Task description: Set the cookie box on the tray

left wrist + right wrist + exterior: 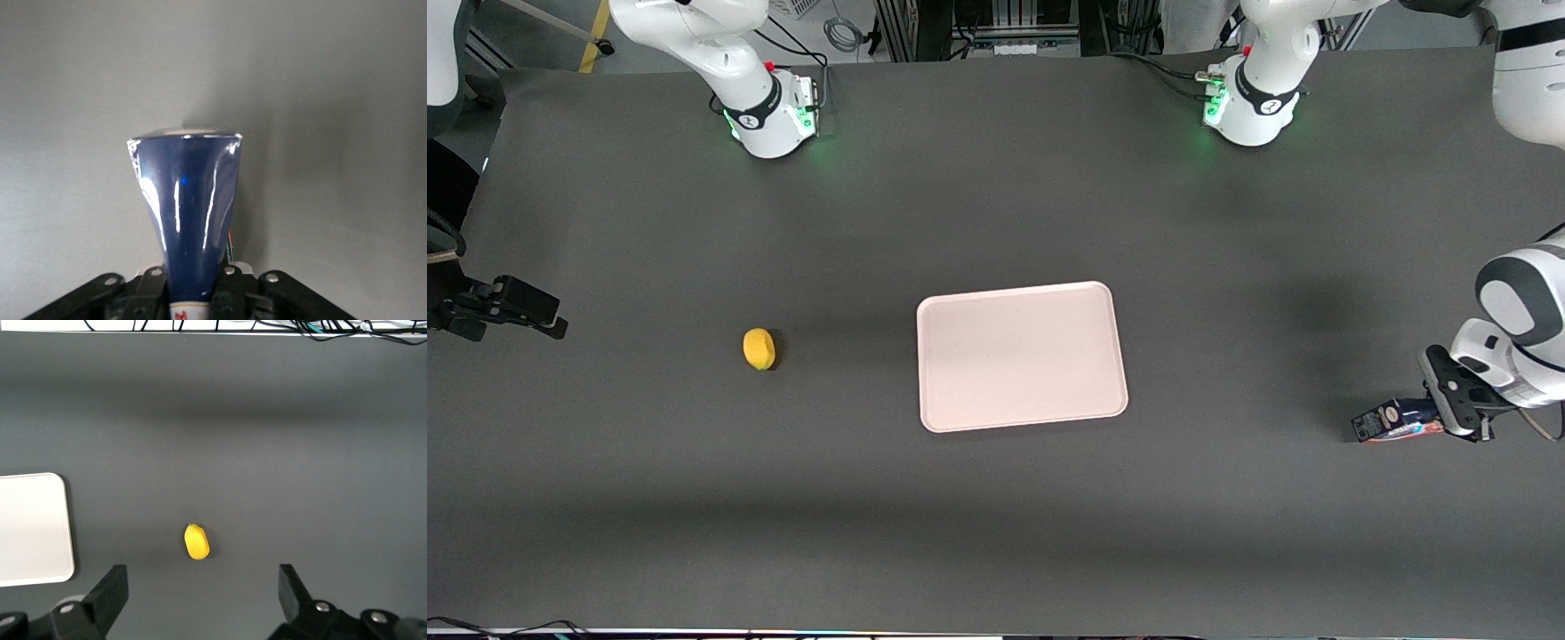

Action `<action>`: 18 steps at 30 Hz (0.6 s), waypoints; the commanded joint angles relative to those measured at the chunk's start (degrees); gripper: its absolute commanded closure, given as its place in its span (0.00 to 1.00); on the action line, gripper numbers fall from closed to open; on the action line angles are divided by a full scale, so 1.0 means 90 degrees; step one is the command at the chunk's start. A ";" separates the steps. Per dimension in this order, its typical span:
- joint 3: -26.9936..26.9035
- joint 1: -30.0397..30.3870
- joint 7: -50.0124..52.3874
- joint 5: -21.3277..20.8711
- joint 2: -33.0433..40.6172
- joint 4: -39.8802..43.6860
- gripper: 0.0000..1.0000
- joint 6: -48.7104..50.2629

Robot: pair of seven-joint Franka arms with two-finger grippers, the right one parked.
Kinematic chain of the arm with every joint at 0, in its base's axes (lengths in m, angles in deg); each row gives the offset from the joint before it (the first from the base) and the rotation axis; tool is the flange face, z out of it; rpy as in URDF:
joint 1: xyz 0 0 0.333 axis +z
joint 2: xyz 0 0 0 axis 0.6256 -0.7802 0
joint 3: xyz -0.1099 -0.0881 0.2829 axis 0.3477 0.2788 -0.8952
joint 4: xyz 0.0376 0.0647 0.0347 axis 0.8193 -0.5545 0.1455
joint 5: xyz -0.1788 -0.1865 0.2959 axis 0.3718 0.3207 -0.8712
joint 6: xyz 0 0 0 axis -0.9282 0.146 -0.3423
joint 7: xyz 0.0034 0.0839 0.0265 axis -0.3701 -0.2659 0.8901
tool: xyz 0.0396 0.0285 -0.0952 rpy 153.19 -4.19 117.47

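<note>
Well apart: tool (1449,418) holding cookie box (1392,422), tray (1021,357)

White glossy arm shells with dark grey joint bands. Black pincer (1449,418) on a white wrist. Green-lit bases, black cables.

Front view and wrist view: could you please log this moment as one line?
phase: grasp | tool: working arm's end of table, shut on box | tray: mid-table, bare | box: off tray

Glossy navy cookie box (190,207), seemingly cardboard, in the gripper (193,293); smooth pale tray (1021,356); matt table (996,204).
</note>
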 commanded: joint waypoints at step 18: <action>0.0016 -0.0145 0.1911 -0.0266 0.0402 0.3173 0.86 0.4413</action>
